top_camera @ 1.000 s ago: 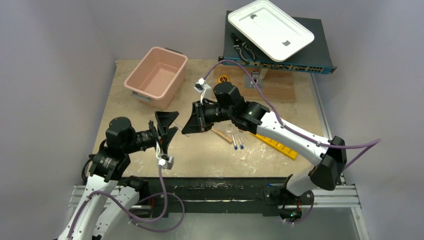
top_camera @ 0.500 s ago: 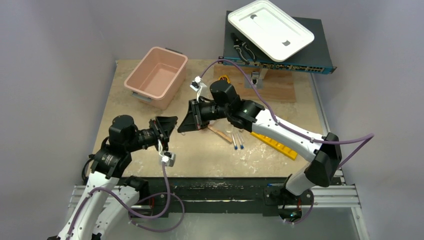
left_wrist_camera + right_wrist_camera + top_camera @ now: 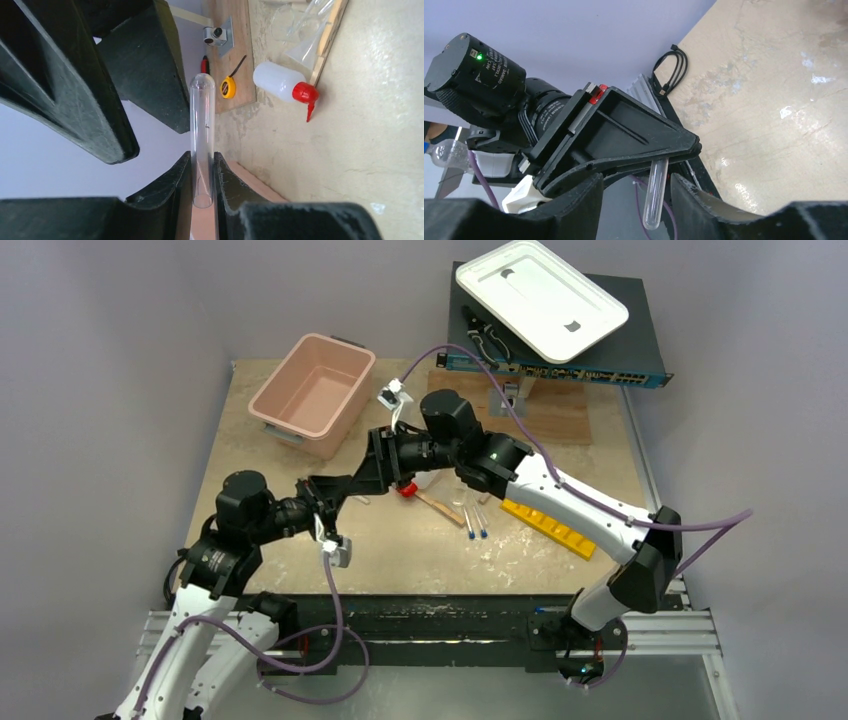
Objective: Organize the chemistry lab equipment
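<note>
Beige marbled tabletop [image 3: 420,550] with plain lilac-grey walls around it, that's our bench. Both arms meet above the middle of it. The left gripper [image 3: 202,161] is clenched on the open end of a clear test tube [image 3: 202,125], and its fingers [image 3: 176,186] pinch the glass from both sides. In the left wrist view the tube's rounded end sticks out past them toward 12 o'clock. The right gripper [image 3: 636,184] faces it with its jaws spread wider than the tube. The rounded end hangs between those jaws. We see a clear gap on one side, and the other side is too close for us to tell whether it touches.

Seen from above, the squeeze bottle [image 3: 280,82] with the red nozzle lies on its side just beside the grippers at 3 o'clock. The wooden sticks [image 3: 440,508] and the thin tubes with blue tips [image 3: 475,521] lie flat on the table at about 4 o'clock from there. The yellow rack [image 3: 550,527] lies further out the same way, under the right forearm.

A pink bin [image 3: 272,406] sits at 10 o'clock on the table. Up at 1 o'clock a white tray [image 3: 540,295] rests tilted on a black network switch [image 3: 622,362], with pliers [image 3: 485,336] beside the tray. A small yellow tape measure [image 3: 228,87] sits on a wooden board [image 3: 560,416] below the switch.
</note>
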Action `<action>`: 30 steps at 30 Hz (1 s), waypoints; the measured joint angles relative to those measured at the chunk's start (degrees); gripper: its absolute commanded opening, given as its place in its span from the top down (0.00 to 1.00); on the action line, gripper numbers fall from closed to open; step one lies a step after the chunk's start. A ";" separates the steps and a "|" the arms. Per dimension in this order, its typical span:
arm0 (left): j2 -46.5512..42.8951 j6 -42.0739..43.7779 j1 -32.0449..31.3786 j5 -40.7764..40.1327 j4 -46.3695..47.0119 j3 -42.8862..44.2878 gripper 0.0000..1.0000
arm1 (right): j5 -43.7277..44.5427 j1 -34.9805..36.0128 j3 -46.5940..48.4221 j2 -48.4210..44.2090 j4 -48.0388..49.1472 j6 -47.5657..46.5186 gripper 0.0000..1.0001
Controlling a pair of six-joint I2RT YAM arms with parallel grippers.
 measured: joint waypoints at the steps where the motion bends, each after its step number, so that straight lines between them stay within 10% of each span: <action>1: 0.02 -2.60 0.00 -0.15 -0.11 0.20 1.00 | 0.55 0.07 0.50 -0.09 0.00 -0.28 0.44; 18: 6.69 -74.18 -0.04 -1.99 4.28 8.26 1.00 | 16.35 0.20 -4.04 -12.15 1.33 -6.23 0.35; 30: 7.19 -94.47 -0.04 0.20 8.57 7.82 1.00 | 24.09 4.57 -1.86 -6.40 1.60 -8.04 0.44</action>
